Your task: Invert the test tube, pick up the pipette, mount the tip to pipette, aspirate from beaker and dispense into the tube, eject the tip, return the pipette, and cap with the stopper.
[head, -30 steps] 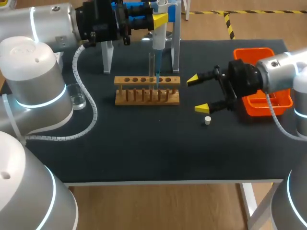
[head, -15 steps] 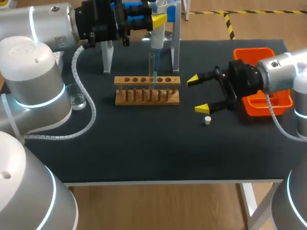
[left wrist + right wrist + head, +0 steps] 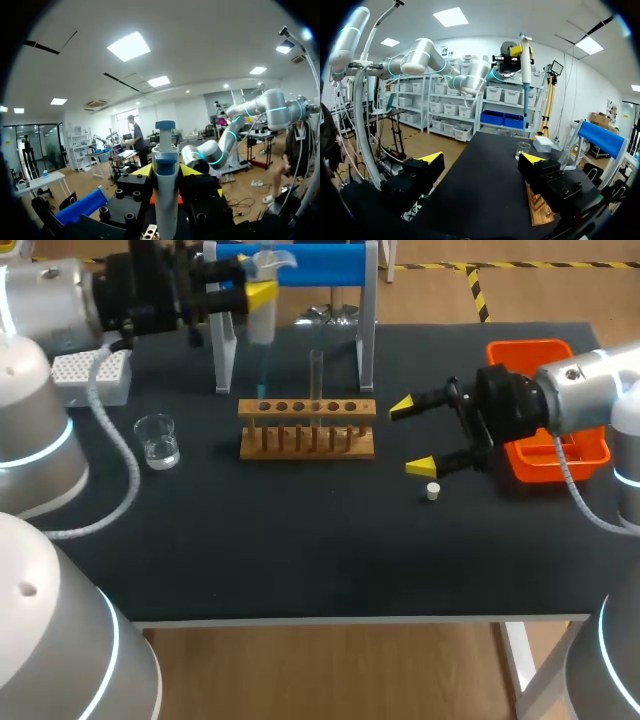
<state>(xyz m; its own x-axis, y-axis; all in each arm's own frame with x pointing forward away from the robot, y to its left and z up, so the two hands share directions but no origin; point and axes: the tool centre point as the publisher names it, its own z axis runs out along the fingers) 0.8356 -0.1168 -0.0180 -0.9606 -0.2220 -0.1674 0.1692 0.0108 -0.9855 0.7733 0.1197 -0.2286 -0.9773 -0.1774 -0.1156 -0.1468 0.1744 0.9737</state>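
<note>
Now that the pipette [image 3: 262, 325], pinched in the left jaws, is away from the test tube [image 3: 316, 375], dispensing looks done and tip ejection due; right jaws stay spread.

a black-topped table [image 3: 300, 560] standing on white legs.

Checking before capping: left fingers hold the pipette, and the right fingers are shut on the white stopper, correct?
No. The left fingers hold the pipette, but the right fingers are open; the white stopper lies on the table beside them, as the head view shows.
</note>
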